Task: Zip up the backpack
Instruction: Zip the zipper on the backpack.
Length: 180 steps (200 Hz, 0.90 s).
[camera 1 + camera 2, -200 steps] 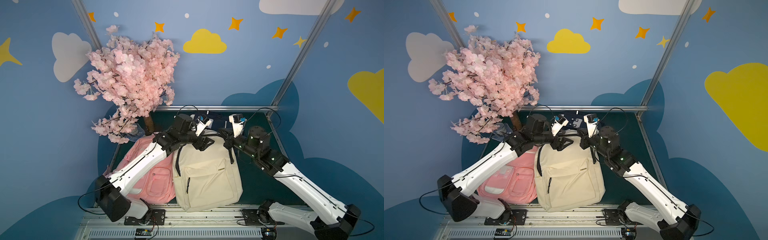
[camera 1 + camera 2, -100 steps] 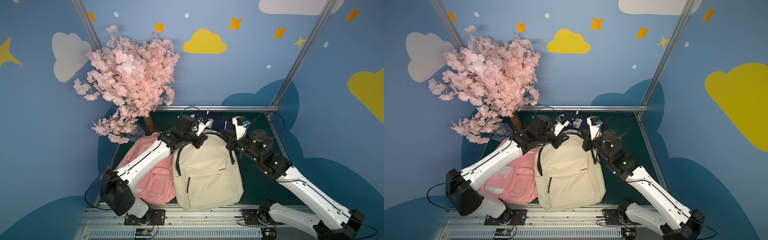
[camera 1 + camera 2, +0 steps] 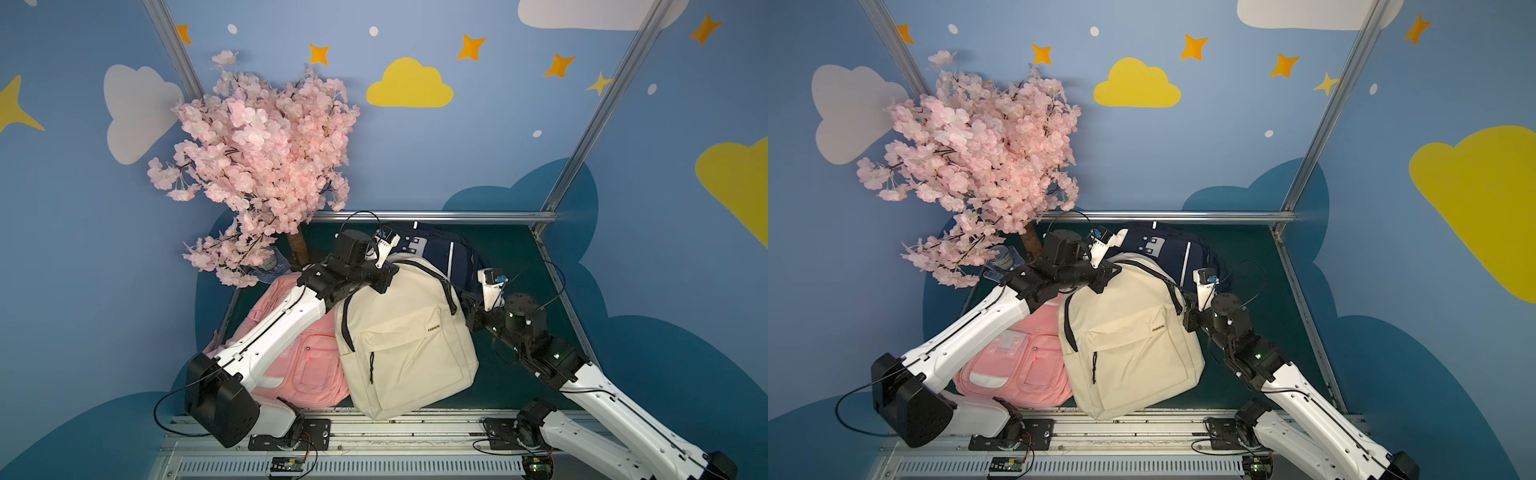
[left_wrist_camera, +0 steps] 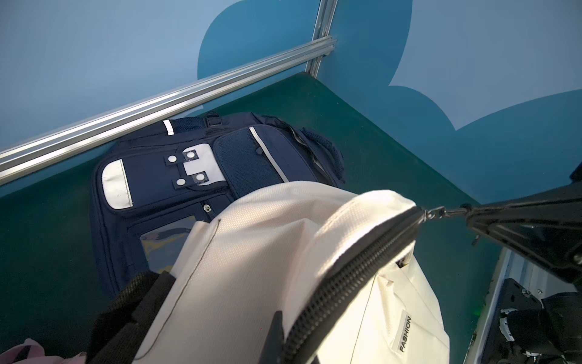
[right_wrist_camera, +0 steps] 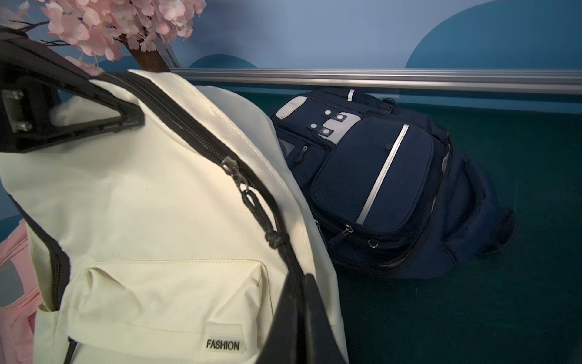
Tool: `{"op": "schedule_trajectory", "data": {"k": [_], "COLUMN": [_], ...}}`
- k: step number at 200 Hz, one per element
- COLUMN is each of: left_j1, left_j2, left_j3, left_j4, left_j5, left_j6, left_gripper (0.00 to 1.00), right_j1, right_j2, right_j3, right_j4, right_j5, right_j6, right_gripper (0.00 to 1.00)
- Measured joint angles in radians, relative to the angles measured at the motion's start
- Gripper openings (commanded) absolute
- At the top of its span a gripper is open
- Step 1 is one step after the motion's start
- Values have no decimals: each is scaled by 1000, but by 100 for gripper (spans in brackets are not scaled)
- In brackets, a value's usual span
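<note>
A cream backpack (image 3: 407,353) (image 3: 1129,357) lies in the middle of the green mat, with a black zipper (image 4: 362,261) running over its top. My left gripper (image 3: 382,278) (image 3: 1106,276) (image 4: 283,334) is shut on the backpack's upper left edge, right beside the zipper. The metal slider (image 5: 230,165) (image 4: 431,214) sits on the backpack's right shoulder. A black pull cord (image 5: 274,239) runs taut from the slider into my right gripper (image 5: 299,280) (image 3: 467,309) (image 3: 1187,316), which is shut on it. The zipper looks joined between the left gripper and the slider.
A pink backpack (image 3: 307,357) lies under my left arm, touching the cream one. A navy backpack (image 3: 440,253) (image 5: 378,182) rests behind it against the aluminium back rail (image 3: 436,216). A pink blossom tree (image 3: 262,158) fills the back left corner, with a bottle (image 3: 270,264) at its foot.
The left gripper has closed on the backpack's top edge. The right arm has drawn the pull cord to the right and toward the front, down the backpack's right shoulder.
</note>
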Motion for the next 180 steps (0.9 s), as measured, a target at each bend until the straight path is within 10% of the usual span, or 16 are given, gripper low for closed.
{"op": "schedule_trajectory", "data": {"k": [102, 180], "left_j1": [42, 8], "left_j2": [48, 56], "left_j3": [70, 70], "left_j4": [-54, -8], "left_j5": [50, 137], "left_j6": [-60, -13], "left_gripper": [4, 8], "right_j1": [29, 12], "right_j2": [-104, 20], "right_j3": [-260, -26], "right_j4": [56, 11], "right_j5": [-17, -16], "right_j6": [201, 116], "right_gripper": [0, 0]}}
